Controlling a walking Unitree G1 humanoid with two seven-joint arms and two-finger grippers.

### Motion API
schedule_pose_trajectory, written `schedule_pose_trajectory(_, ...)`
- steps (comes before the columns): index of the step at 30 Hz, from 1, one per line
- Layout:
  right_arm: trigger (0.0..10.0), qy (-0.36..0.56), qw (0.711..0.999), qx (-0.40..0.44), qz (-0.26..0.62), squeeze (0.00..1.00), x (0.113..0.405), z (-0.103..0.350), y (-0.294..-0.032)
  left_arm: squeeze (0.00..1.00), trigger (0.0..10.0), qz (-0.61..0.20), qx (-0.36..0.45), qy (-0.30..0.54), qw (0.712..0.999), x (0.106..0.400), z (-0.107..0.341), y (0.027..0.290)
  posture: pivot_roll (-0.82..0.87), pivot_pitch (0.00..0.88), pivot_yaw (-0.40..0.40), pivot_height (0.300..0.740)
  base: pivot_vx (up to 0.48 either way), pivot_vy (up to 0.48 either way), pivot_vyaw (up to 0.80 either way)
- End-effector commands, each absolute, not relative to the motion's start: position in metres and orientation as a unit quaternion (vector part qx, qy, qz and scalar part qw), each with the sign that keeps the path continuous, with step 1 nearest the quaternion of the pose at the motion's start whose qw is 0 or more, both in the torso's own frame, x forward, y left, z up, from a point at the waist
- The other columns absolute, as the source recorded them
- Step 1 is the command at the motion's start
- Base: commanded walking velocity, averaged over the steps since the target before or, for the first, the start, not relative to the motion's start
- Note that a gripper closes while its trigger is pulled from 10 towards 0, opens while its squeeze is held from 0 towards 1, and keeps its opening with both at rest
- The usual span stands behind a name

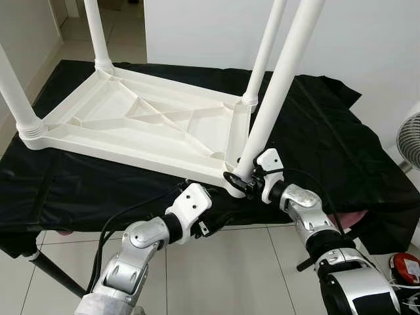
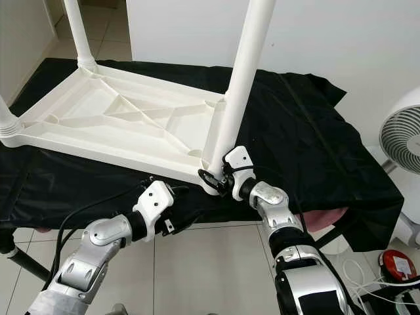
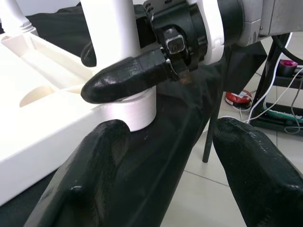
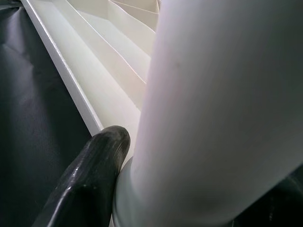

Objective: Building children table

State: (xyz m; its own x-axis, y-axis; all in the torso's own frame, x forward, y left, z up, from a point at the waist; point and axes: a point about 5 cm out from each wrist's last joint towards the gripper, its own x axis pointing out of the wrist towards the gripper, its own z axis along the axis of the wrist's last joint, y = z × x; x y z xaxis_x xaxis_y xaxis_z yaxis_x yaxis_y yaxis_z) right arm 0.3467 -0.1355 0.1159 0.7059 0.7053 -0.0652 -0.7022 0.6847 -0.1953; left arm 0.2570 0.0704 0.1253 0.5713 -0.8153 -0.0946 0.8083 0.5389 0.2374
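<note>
Nearby, a white fan (image 2: 408, 134) stands on the tiled floor (image 1: 230, 262) at the right, and a red object (image 1: 405, 268) with cables lies by the robot's right side. Black cloth (image 1: 328, 138) covers the bench beneath the upturned white tabletop (image 1: 141, 121). Its near-corner leg (image 1: 279, 85) stands upright, and the right gripper (image 1: 243, 184) pinches the base of it. The left gripper (image 3: 165, 161) hangs spread at the cloth's edge, just beside that corner, touching nothing.

No text, label, brand, number or sign can be read anywhere.
</note>
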Motion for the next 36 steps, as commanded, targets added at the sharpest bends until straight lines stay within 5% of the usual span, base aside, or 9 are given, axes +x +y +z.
schedule_pose_trajectory(1, 0.0, 0.002, 0.914, -0.107, 0.39, 0.0, 0.347, 0.112, -0.135, 0.0, 10.0, -0.457, 0.128, -0.013, 0.88, 0.259, 0.123, 0.068, 0.06, 0.0, -0.1, 0.74, 0.0, 0.0, 0.0)
schedule_pose_trajectory(2, 7.3, 0.004, 0.915, -0.104, 0.39, 0.0, 0.346, 0.11, -0.135, 0.0, 10.0, -0.458, 0.129, -0.014, 0.88, 0.26, 0.124, 0.067, 0.06, 0.0, -0.1, 0.74, 0.0, 0.0, 0.0)
schedule_pose_trajectory(3, 10.0, 0.004, 0.917, -0.101, 0.387, 0.0, 0.345, 0.108, -0.136, 0.0, 10.0, -0.458, 0.128, -0.015, 0.88, 0.26, 0.124, 0.067, 0.05, 0.0, -0.099, 0.74, 0.0, 0.0, 0.0)
schedule_pose_trajectory(19, 10.0, -0.049, 0.958, -0.016, 0.283, 0.0, 0.333, 0.107, -0.135, 0.0, 10.0, -0.456, 0.122, -0.017, 0.882, 0.259, 0.124, 0.065, 0.04, 0.0, -0.108, 0.74, 0.0, 0.0, 0.0)
schedule_pose_trajectory(29, 10.0, -0.045, 0.996, 0.039, 0.073, 0.0, 0.316, 0.097, -0.119, 0.0, 10.0, -0.449, 0.122, -0.019, 0.885, 0.262, 0.125, 0.065, 0.04, 0.0, -0.117, 0.74, 0.0, 0.0, 0.0)
schedule_pose_trajectory(36, 10.0, -0.026, 0.996, 0.053, 0.067, 0.0, 0.315, 0.096, -0.107, 0.0, 10.0, -0.451, 0.119, -0.02, 0.884, 0.261, 0.126, 0.063, 0.05, 0.0, -0.115, 0.74, 0.0, 0.0, 0.0)
